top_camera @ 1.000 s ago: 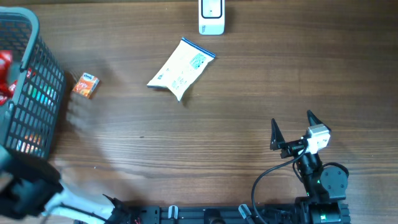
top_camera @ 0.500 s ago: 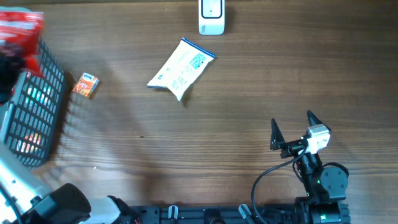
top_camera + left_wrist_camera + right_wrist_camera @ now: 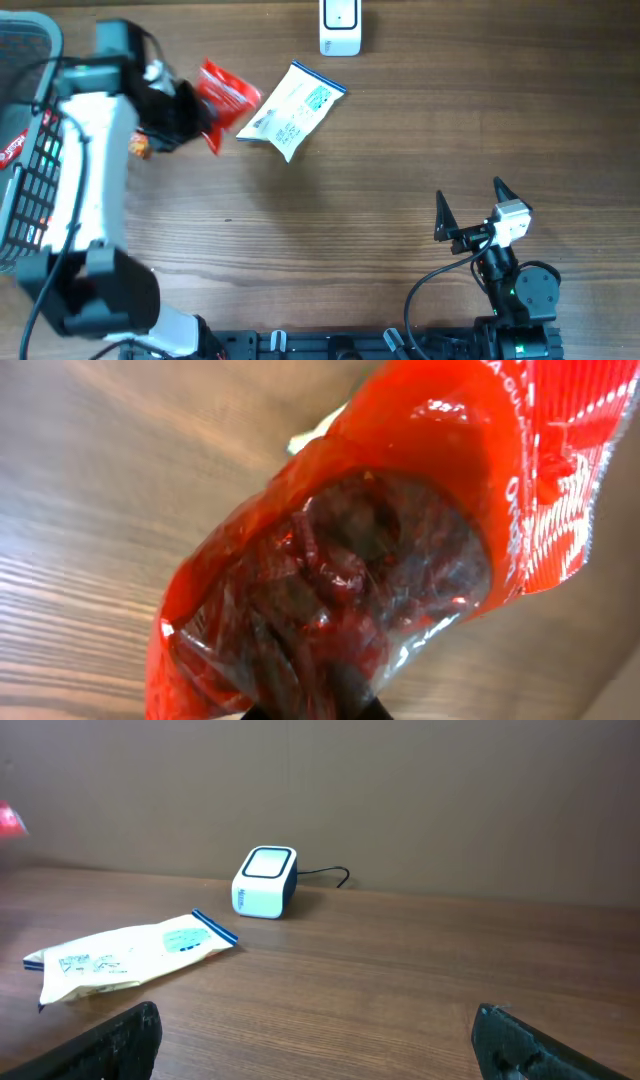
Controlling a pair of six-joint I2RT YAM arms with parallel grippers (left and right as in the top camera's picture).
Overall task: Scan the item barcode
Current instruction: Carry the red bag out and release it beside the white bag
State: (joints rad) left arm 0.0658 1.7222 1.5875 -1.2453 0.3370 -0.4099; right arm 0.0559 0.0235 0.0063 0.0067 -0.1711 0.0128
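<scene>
My left gripper (image 3: 200, 120) is shut on a red snack bag (image 3: 230, 96) with a clear window, held above the table at the far left-centre. In the left wrist view the bag (image 3: 400, 540) fills the frame and the jaws (image 3: 310, 712) pinch its lower end. No barcode shows on it. The white scanner (image 3: 340, 27) stands at the far edge, right of the bag; the right wrist view shows the scanner (image 3: 265, 882) too. My right gripper (image 3: 469, 193) stands open over bare wood at the near right, fingers (image 3: 140, 1030) spread wide with nothing between them.
A white and blue flat packet (image 3: 292, 110) lies just right of the red bag, also seen as the packet (image 3: 130, 952) from the right wrist. A dark wire basket (image 3: 30, 170) with goods sits at the left edge. A small orange box (image 3: 138, 148) peeks from under the left arm.
The left arm has swung from the basket to the right, carrying the red bag out to beside the white packet. The right arm has not moved.
</scene>
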